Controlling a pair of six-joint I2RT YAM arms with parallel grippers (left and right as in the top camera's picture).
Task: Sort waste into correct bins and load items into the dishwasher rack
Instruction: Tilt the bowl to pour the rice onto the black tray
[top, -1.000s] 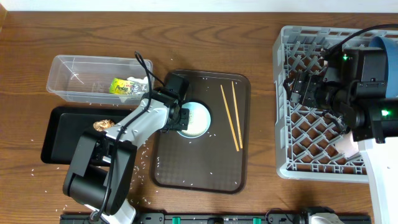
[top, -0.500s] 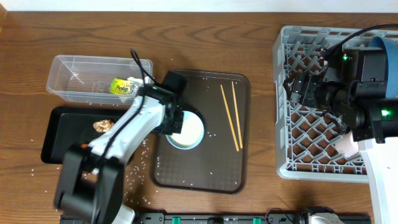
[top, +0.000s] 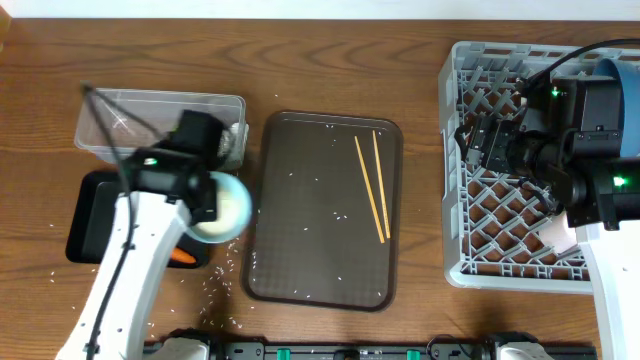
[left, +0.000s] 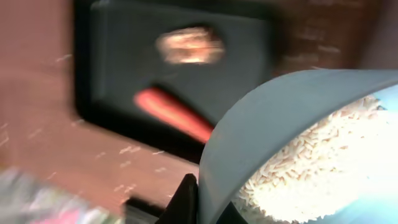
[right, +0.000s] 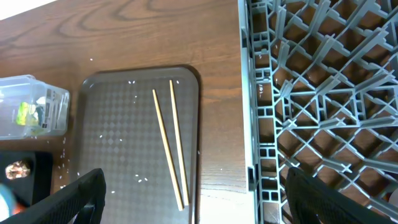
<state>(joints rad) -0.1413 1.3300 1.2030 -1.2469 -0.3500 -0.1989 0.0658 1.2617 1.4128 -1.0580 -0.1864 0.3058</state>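
At the frame's left, the left tool (top: 207, 197) is clamped on the rim of the light-blue cup (top: 224, 206). It holds the cup, full of rice, above the right edge of the black tray (top: 95, 225), probably to tip the rice in beside the carrot (left: 171, 112) and brown scrap (left: 189, 45). Mid-frame, the chopsticks (top: 375, 185) lie on the brown tray (top: 320, 250). At right, the right tool (right: 193, 180) hangs spread wide over the rack (top: 500, 230), apparently waiting.

White-shelled arms (top: 125, 250) carry black joints, looping black cables (top: 590, 49) and green lights (top: 617, 182).
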